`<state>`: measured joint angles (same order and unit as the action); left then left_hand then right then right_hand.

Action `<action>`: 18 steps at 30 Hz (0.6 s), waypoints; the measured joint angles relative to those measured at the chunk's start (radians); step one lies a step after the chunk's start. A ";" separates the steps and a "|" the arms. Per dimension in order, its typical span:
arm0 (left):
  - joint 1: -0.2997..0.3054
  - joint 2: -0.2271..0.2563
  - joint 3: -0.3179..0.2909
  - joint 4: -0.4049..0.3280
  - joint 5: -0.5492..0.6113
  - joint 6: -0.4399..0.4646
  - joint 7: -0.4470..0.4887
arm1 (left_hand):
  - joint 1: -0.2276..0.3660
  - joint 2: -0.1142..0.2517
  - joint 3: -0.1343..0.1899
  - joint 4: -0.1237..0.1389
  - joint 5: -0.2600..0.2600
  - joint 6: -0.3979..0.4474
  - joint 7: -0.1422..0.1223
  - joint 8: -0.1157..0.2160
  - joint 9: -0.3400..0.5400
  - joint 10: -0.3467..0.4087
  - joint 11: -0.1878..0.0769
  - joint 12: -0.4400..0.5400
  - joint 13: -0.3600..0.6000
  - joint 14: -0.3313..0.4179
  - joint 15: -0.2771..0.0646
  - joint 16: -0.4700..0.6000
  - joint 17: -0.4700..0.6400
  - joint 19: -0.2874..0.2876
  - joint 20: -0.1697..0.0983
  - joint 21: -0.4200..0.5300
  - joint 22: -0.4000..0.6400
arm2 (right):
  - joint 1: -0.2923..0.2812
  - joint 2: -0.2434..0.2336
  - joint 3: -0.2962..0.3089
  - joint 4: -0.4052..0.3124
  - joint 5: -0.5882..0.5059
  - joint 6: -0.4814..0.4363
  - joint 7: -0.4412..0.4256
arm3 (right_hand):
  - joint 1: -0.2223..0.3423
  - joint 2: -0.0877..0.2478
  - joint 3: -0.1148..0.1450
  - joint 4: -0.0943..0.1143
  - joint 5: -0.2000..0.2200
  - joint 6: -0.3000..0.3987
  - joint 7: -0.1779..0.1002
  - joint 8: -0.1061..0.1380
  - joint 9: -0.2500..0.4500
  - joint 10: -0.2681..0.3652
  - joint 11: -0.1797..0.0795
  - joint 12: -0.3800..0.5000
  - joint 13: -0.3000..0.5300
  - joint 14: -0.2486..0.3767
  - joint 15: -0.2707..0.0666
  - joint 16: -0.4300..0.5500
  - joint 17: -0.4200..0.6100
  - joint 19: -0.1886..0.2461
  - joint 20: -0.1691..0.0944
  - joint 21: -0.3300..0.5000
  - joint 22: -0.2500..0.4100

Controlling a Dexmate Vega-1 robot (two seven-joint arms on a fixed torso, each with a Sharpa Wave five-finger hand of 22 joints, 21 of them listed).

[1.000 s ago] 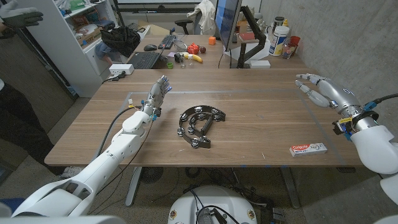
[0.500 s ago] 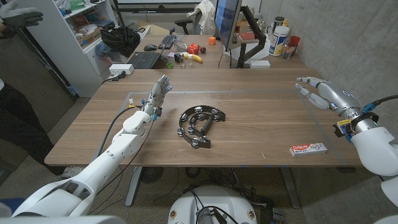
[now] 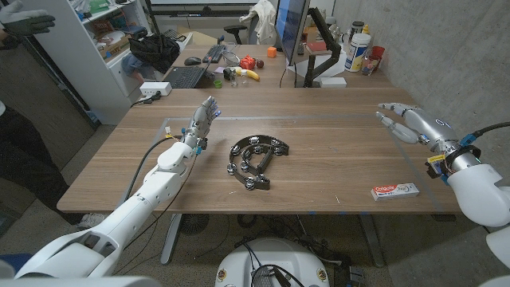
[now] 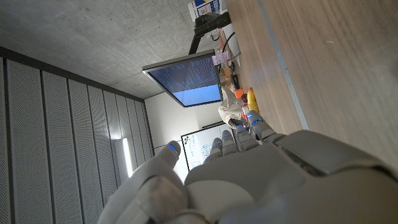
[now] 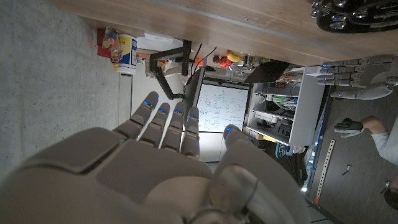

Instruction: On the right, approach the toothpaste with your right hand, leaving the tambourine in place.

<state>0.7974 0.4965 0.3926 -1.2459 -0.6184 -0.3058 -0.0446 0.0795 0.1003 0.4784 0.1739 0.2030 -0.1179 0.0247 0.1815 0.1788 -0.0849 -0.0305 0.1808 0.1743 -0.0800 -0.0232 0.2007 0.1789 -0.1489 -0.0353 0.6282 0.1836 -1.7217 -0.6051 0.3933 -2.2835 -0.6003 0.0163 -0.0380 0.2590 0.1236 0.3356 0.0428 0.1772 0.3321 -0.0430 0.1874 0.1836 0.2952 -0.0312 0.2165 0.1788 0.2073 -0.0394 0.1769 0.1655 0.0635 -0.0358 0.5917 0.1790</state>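
The toothpaste (image 3: 395,190) lies at the worktop's (image 3: 335,159) lower right, untouched. The right hand (image 3: 408,123) hovers at upper right, fingers apart, holding nothing; the approach has barely begun. The tambourine (image 3: 256,161) sits mid-frame, undisturbed.

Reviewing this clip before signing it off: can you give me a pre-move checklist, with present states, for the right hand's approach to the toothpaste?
1. Toothpaste lying free near the table's front right edge: ok.
2. Right hand empty, fingers apart: ok.
3. Right hand near the toothpaste: not ok; it is farther back on the table.
4. Tambourine at mid-table, away from the right hand's likely path: ok.
5. Left hand holding nothing, apart from the tambourine: ok.
6. Right hand's height above the table: well clear of it.
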 measured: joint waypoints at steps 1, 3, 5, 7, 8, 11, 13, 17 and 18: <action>0.000 0.000 0.000 0.000 0.000 0.000 0.000 | 0.000 0.000 0.000 0.000 0.000 0.000 0.000 0.000 0.000 0.000 0.000 0.000 0.000 0.000 0.000 0.000 0.000 0.000 0.000 0.000 0.000 | 0.000 -0.001 -0.001 0.000 -0.001 -0.002 0.001 | 0.000 0.000 0.000 0.000 0.000 0.000 0.000 0.000 0.000 -0.003 0.003 0.000 0.000 0.000 0.000 0.000 0.000 0.000 0.000 -0.004 0.000; 0.001 0.001 0.000 -0.001 0.000 0.000 0.000 | 0.000 0.000 0.000 0.000 0.000 0.000 0.000 0.000 0.000 0.000 0.000 0.000 0.000 0.000 0.000 0.000 0.000 0.000 0.000 0.000 0.000 | -0.001 -0.002 -0.003 -0.002 -0.002 -0.004 0.002 | 0.000 0.000 0.000 0.000 0.000 0.000 0.000 0.000 0.000 -0.003 0.003 0.000 0.000 0.000 0.000 0.000 0.000 0.000 0.000 -0.004 0.000; 0.002 0.001 0.000 -0.001 0.000 0.000 -0.001 | 0.000 0.000 0.004 0.004 0.000 0.000 0.000 0.000 0.000 0.000 0.000 0.000 0.000 0.000 0.000 0.000 0.000 0.000 0.000 0.000 0.000 | -0.002 -0.004 -0.006 -0.003 -0.003 -0.010 0.006 | 0.000 0.000 0.000 0.000 0.000 0.000 0.000 0.000 0.000 -0.003 0.003 0.000 0.000 0.000 0.000 0.000 0.000 0.000 0.000 -0.004 0.000; 0.002 0.002 -0.001 -0.001 -0.001 0.000 -0.001 | 0.000 0.000 0.004 0.004 0.000 0.000 0.000 0.000 0.000 0.000 0.000 0.000 0.000 0.000 0.000 0.000 0.000 0.000 0.000 0.000 0.000 | -0.002 -0.006 -0.008 -0.005 -0.005 -0.016 0.009 | 0.000 0.000 0.000 0.000 0.000 0.000 0.000 0.000 0.000 -0.003 0.003 0.000 0.000 0.000 0.000 0.000 0.000 0.000 0.000 -0.004 0.000; 0.002 0.002 -0.001 -0.001 -0.001 0.001 -0.001 | 0.000 0.000 0.004 0.004 0.000 0.000 0.000 0.000 0.000 0.000 0.000 0.000 0.000 0.000 0.000 0.000 0.000 0.000 0.000 0.000 0.000 | -0.002 -0.008 -0.009 -0.005 -0.005 -0.019 0.010 | 0.000 0.000 0.000 0.000 0.000 0.000 0.000 0.000 0.000 -0.003 0.003 0.000 0.000 0.000 0.000 0.000 0.000 0.000 0.000 -0.004 0.000; 0.003 0.002 -0.001 -0.001 -0.002 0.002 -0.003 | 0.000 0.000 0.004 0.004 0.000 0.000 0.000 0.000 0.000 0.000 0.000 0.000 0.000 0.000 0.000 0.000 0.000 0.000 0.000 0.000 0.000 | -0.003 -0.012 -0.013 -0.008 -0.006 -0.027 0.015 | 0.000 0.000 0.000 0.000 0.000 0.000 0.000 0.000 0.000 -0.003 0.003 0.000 0.000 0.000 0.000 0.000 0.000 0.000 0.000 -0.004 0.000; 0.003 0.002 -0.001 -0.001 -0.002 0.002 -0.003 | 0.000 0.000 0.004 0.004 0.000 0.000 0.000 0.000 0.000 0.000 0.000 0.000 0.000 0.000 0.000 0.000 0.000 0.000 0.000 0.000 0.000 | -0.003 -0.013 -0.014 -0.008 -0.007 -0.032 0.017 | 0.000 0.000 0.000 0.000 0.000 0.000 0.000 0.000 0.000 -0.003 0.003 0.000 0.000 0.000 0.000 0.000 0.000 0.000 0.000 -0.004 0.000; 0.003 0.002 -0.001 -0.001 -0.003 0.003 -0.004 | 0.000 0.000 0.004 0.004 0.000 0.000 0.000 0.000 0.000 0.000 0.000 0.000 0.000 0.000 0.000 0.000 0.000 0.000 0.000 0.000 0.000 | -0.004 -0.017 -0.016 -0.009 -0.007 -0.041 0.024 | 0.000 0.000 0.004 -0.004 0.000 0.000 0.000 0.000 0.000 -0.003 0.003 0.000 0.000 0.000 0.000 0.000 0.000 0.000 0.000 -0.004 0.000; 0.003 0.002 -0.001 -0.001 -0.003 0.003 -0.004 | 0.000 0.000 0.004 0.004 0.000 0.000 0.000 0.000 0.000 0.000 0.000 0.000 0.000 0.000 0.000 0.000 0.000 0.000 0.000 0.000 0.000 | -0.004 -0.017 -0.016 -0.009 -0.007 -0.043 0.025 | 0.000 0.000 0.004 -0.004 0.000 0.000 0.000 0.000 0.000 -0.003 0.003 0.000 0.000 0.000 0.000 0.000 0.000 0.000 0.000 -0.004 0.000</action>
<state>0.8000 0.4986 0.3914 -1.2469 -0.6211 -0.3031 -0.0483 0.0795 0.1003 0.4826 0.1780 0.2030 -0.1179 0.0247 0.1815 0.1788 -0.0849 -0.0305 0.1807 0.1743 -0.0800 -0.0232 0.2007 0.1789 -0.1489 -0.0353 0.6282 0.1836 -1.7261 -0.6226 0.3770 -2.2926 -0.6078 -0.0267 -0.0128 0.2589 0.1236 0.3398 0.0386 0.1772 0.3321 -0.0429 0.1874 0.1836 0.2926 -0.0285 0.2166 0.1788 0.2073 -0.0394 0.1769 0.1654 0.0635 -0.0358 0.5879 0.1790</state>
